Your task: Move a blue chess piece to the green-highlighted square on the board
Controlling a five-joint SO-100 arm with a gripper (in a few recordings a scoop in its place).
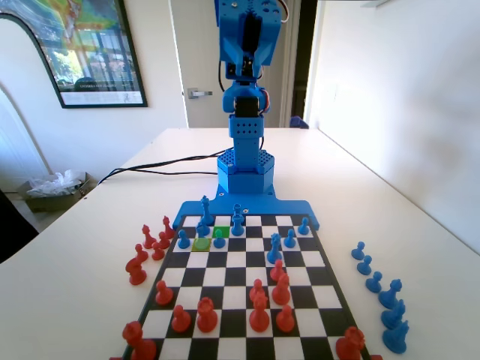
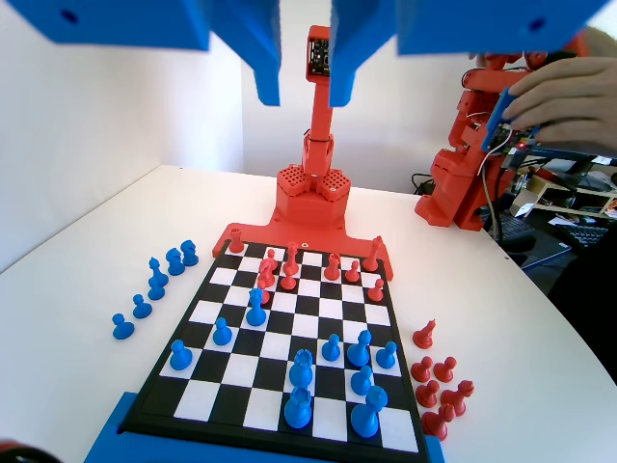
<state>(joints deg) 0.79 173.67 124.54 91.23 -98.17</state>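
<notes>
well, the gripper [image 2: 304, 82] hangs high above the board [image 1: 328, 279] with its jaws apart and empty, while the blue chess piece [image 1: 219, 238], light, hard and slick-looking, sits just beside the green-highlighted square [image 1: 222, 232] and probably wants pinching under its round head.

white table [image 1: 375, 180], chessboard [image 1: 247, 300], captured red and blue pieces beside it

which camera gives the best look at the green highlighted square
The fixed view. There the green-highlighted square shows vivid green in the second row from the board's far end, just behind a yellow-green square. In the wrist view the board looks plain black and white, no tint.
</notes>
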